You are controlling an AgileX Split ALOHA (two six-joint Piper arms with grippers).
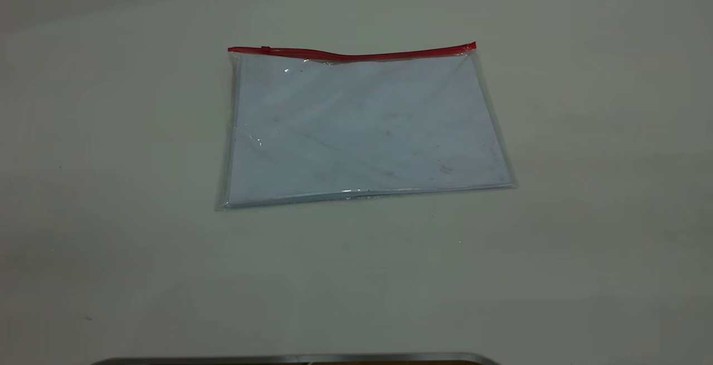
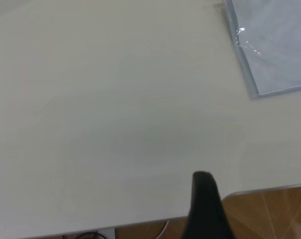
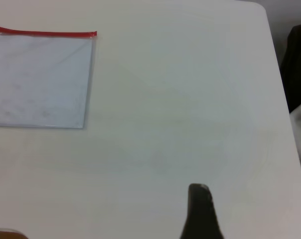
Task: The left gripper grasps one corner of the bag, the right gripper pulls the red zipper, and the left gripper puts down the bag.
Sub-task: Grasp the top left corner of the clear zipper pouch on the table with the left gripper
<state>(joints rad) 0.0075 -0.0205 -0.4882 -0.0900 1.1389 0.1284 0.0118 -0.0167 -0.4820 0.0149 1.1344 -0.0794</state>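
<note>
Fingers first: of my left gripper [image 2: 206, 206] I see only one dark finger tip over the near table edge, and of my right gripper [image 3: 201, 211] only one dark tip as well, so I cannot tell how far either stands open; neither holds anything, and both hang well apart from the bag.

From outside, the bag [image 1: 362, 128] lies flat at the middle of the white table [image 1: 585, 242], with bare table all round it. Its red zipper [image 1: 356, 54] runs along the 12 o'clock edge, the small slider [image 1: 265, 49] near the 9 o'clock end. The corner of the bag [image 1: 472, 47] at the 3 o'clock end lies on the table. Pale sheets of paper [image 1: 390, 142] show through the clear plastic. A wooden floor [image 2: 275, 214] shows past the table edge by my left side.
</note>
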